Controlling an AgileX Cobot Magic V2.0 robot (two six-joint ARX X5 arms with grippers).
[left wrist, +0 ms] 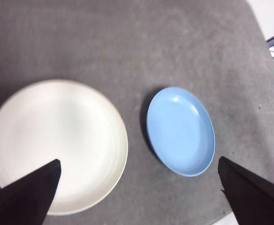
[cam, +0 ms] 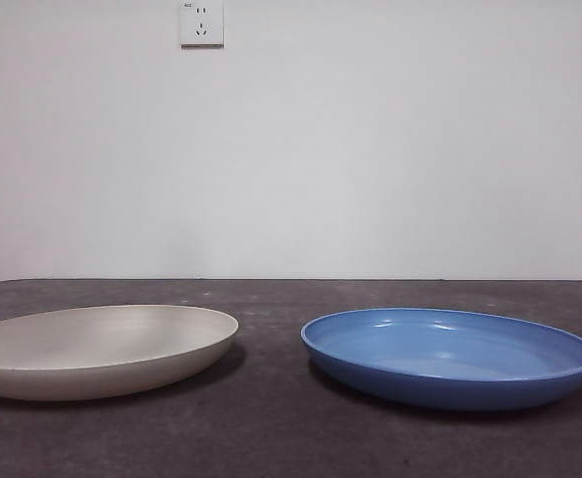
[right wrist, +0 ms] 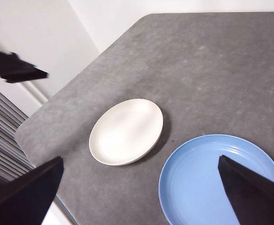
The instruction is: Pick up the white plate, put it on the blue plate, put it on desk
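Nearest the low front camera, the white plate [cam: 97, 349] and the blue plate [cam: 450, 356] both lie flat on the desk [cam: 271, 428], side by side with a clear strip of bare tabletop between them — nothing has been lifted yet. Higher up, the left gripper [left wrist: 137, 197] hangs well above the white plate [left wrist: 57, 145], its jaws spread wide and holding nothing; the right gripper [right wrist: 137, 197] hovers over the blue plate [right wrist: 221, 180], equally wide open and empty. The risks lie in the pick itself. The white plate's rim is low and curved, so jaws closing on it from above may well slide off or push the plate across the desk rather than grip it. A hold on one edge only would probably let the plate tilt — and a tilted plate could clip the blue rim on the way over, nudging it or landing askew. Beyond the plates stand a plain wall and a socket [cam: 201, 22].
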